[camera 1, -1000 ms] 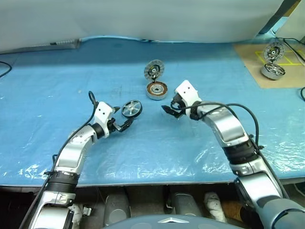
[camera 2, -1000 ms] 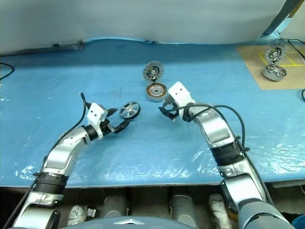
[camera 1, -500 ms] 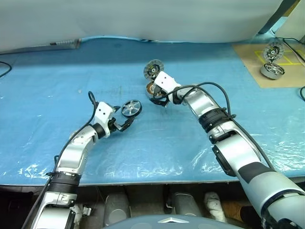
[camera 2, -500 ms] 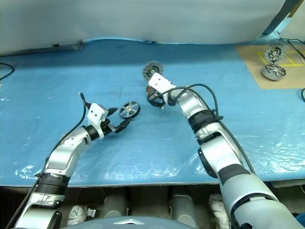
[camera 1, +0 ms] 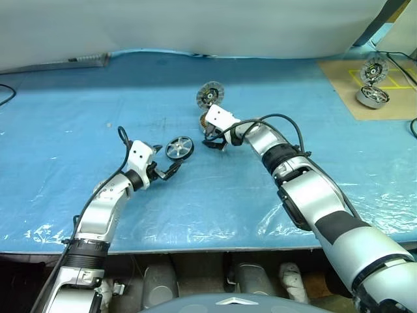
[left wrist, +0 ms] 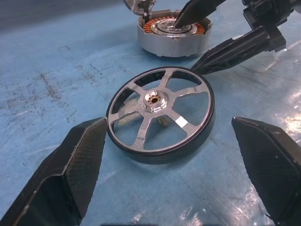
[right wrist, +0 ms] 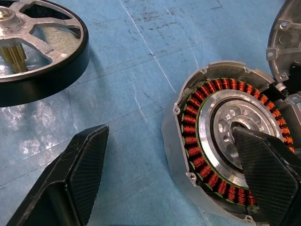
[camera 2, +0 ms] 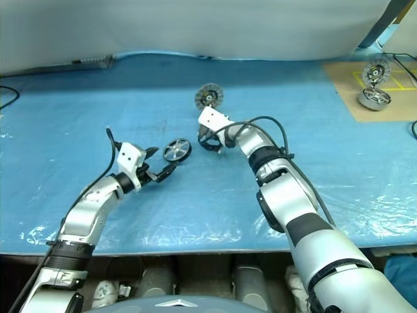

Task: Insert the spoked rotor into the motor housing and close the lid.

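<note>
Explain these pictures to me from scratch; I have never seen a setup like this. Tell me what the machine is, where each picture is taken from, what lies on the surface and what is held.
This is a humanoid robot with two arms, each ending in a gripper of two black fingers. The two wide pictures come from cameras on its head, looking down over a blue-covered table. The two close-ups come from cameras on its wrists.

The left gripper is open around the spoked rotor, a silver wheel with a dark rim, which lies on the table; the fingers are not closed on it. The right gripper, also open, is at the motor housing, a metal cup ringed with copper windings, one finger over its hub. Its hinged lid stands open behind. A second motor unit sits on brown board at the far right. Nothing is held.
</note>
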You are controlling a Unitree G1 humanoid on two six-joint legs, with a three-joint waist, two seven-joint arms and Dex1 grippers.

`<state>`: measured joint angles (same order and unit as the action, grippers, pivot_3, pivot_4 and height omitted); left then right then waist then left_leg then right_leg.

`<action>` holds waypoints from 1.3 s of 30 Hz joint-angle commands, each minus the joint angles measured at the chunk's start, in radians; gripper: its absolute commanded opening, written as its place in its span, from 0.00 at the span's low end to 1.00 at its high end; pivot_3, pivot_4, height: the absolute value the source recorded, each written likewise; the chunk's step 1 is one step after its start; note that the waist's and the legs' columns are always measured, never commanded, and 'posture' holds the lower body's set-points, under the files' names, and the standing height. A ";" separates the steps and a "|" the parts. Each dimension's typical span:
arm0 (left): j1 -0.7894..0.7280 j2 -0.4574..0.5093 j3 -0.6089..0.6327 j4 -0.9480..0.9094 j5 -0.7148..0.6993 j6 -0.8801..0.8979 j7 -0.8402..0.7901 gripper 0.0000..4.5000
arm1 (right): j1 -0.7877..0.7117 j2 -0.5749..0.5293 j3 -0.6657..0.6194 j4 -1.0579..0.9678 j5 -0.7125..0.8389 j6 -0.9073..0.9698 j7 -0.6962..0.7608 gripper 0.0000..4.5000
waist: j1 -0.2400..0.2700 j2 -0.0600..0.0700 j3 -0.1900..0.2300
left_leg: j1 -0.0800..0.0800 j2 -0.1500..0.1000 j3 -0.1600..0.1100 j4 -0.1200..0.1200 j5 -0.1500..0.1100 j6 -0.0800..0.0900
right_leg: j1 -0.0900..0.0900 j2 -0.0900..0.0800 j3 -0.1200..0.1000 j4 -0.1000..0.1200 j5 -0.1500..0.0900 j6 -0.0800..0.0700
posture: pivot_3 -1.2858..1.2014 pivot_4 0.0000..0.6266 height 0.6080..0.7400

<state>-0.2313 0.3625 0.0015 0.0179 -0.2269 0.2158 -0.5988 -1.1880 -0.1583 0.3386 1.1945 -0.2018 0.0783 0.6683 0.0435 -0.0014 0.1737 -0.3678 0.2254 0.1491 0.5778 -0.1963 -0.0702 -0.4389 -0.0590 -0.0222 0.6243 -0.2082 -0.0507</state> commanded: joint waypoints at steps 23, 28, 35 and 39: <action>0.018 0.012 0.012 -0.058 -0.011 0.020 0.007 1.00 | 0.638 -0.084 0.037 -1.131 -0.002 0.886 0.079 0.36 | 0.008 -0.007 -0.017 | 0.023 -0.001 0.001 -0.011 0.000 0.000 | 0.023 0.000 0.000 -0.009 -0.003 0.002 | 0.52 0.24 1.00; 0.010 0.016 0.008 -0.043 -0.009 0.021 -0.006 1.00 | 0.692 -0.083 0.028 -1.333 0.022 1.058 0.018 0.36 | 0.011 -0.007 -0.018 | 0.027 -0.002 0.001 -0.016 0.000 0.000 | 0.026 0.000 0.001 -0.015 -0.007 0.008 | 0.52 0.24 1.00; 0.000 0.018 0.003 -0.028 -0.006 0.022 -0.022 1.00 | 0.648 -0.034 -0.022 -1.452 0.073 1.177 -0.060 0.36 | 0.010 -0.007 -0.017 | 0.022 -0.002 0.001 -0.021 0.000 -0.001 | 0.021 0.001 0.001 -0.018 -0.004 0.004 | 0.52 0.24 1.00; -0.006 0.016 0.000 -0.017 -0.003 0.019 -0.029 1.00 | 0.602 -0.026 -0.046 -1.498 0.105 1.231 -0.091 0.65 | 0.007 -0.006 -0.017 | 0.020 -0.002 0.001 -0.021 0.000 -0.001 | 0.018 0.001 0.001 -0.018 -0.004 0.004 | 0.52 0.24 1.00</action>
<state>-0.2268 0.3715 -0.0009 0.0061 -0.2267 0.2410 -0.6200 -0.5726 -0.1873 0.3121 -0.2700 -0.1217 1.2687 0.5887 0.0505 -0.0074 0.1566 -0.3479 0.2231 0.1496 0.5567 -0.1965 -0.0714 -0.4208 -0.0582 -0.0215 0.6065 -0.2125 -0.0467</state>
